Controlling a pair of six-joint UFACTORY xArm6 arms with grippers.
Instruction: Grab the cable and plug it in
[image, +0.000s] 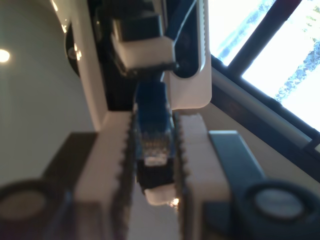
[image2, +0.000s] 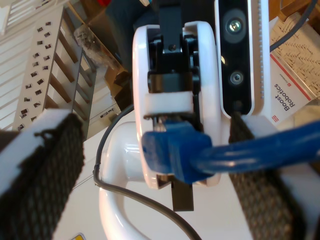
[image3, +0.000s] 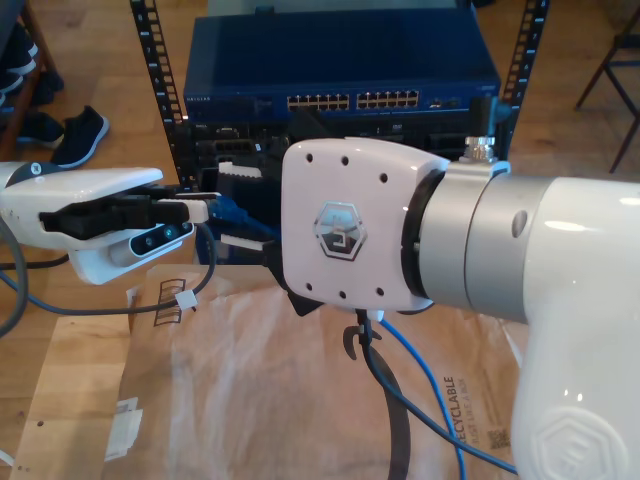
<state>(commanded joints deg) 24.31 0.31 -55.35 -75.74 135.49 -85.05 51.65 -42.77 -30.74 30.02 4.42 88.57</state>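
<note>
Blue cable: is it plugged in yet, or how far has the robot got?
Done: the cable is grabbed, with my first hand shut on its plug end. In hand: my second hand is open around the cable, which lies against one pad. Left: the plugging in. The plug is still in the air, in front of the blue switch.

Glossy blue plastic cable (image2: 200, 150) jacket
</note>
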